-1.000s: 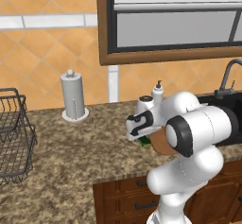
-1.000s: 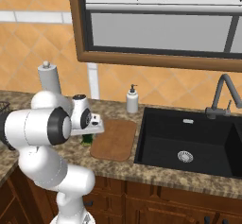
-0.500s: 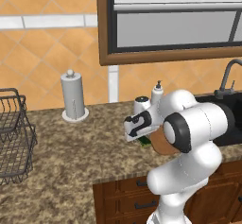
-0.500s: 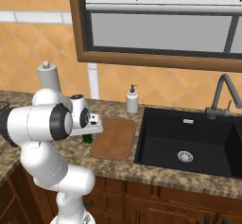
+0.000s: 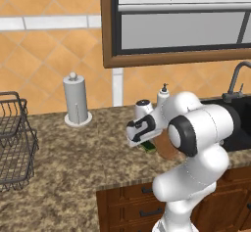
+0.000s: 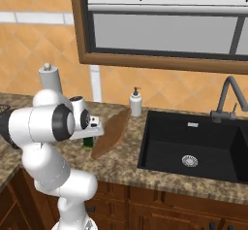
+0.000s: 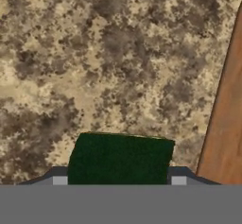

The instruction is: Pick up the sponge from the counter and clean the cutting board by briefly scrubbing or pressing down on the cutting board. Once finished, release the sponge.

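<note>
On the counter (image 7: 118, 53), just left of the cutting board (image 7: 227, 124), the sponge (image 7: 119, 159) is seen in the hand view as a dark green block lying flat on the speckled stone. It is flanked by the two fingertips (image 7: 59, 178) of the gripper (image 7: 119, 180), one at each short side, and the pads are set right against its ends; whether the sponge is actually squeezed cannot be told. A narrow strip of granite is left between the sponge and the board's reddish-brown edge, so the two are close but apart.

From the left base view, a sliver of the sponge (image 5: 147, 147) is glimpsed under the lowered hand, with the gripper (image 5: 139, 143) seen plainly at the front of the hand. From the right base view the sponge (image 6: 87, 142) is found at the near left corner of the cutting board (image 6: 110, 132), which is laid slantwise towards the wall.

Farther out, a soap dispenser (image 6: 136, 102) is placed beyond the board's far end, and a black sink (image 6: 193, 144) with a dark faucet (image 6: 227, 100) is set to the right. A paper towel holder (image 5: 76, 100) is stood near the wall to the left, and a wire rack (image 5: 14, 143) is kept at the far left of the counter (image 5: 73, 162).
</note>
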### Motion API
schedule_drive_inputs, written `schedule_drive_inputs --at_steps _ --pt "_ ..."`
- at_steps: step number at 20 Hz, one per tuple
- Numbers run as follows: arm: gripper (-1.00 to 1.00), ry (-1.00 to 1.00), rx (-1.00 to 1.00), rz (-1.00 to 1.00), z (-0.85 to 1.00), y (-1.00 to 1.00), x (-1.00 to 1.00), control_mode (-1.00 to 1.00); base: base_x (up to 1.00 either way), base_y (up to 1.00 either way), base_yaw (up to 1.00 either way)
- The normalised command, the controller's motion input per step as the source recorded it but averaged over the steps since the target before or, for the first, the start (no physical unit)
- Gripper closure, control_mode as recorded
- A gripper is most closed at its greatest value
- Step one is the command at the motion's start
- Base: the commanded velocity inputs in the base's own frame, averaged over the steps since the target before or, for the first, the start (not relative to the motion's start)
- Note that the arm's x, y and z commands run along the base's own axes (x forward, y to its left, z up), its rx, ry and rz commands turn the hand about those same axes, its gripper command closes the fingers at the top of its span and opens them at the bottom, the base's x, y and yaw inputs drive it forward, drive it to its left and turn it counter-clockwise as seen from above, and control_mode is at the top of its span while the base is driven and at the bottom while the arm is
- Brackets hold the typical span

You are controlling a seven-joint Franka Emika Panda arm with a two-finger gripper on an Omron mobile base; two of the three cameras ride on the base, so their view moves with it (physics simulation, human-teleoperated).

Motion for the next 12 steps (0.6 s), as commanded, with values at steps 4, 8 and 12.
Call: schedule_drive_inputs --at_steps 4,8,12 --pt "1.0 0.0 -0.05 0.0 -0.48 0.13 0.0 -1.0 0.0 0.0 0.0" --pt "1.0 0.0 0.0 0.0 -0.15 0.0 -0.06 -1.0 0.0 0.0 0.0" --pt "1.0 -0.02 0.06 0.0 0.86 -0.06 -0.12 -1.0 0.0 0.0 0.0"
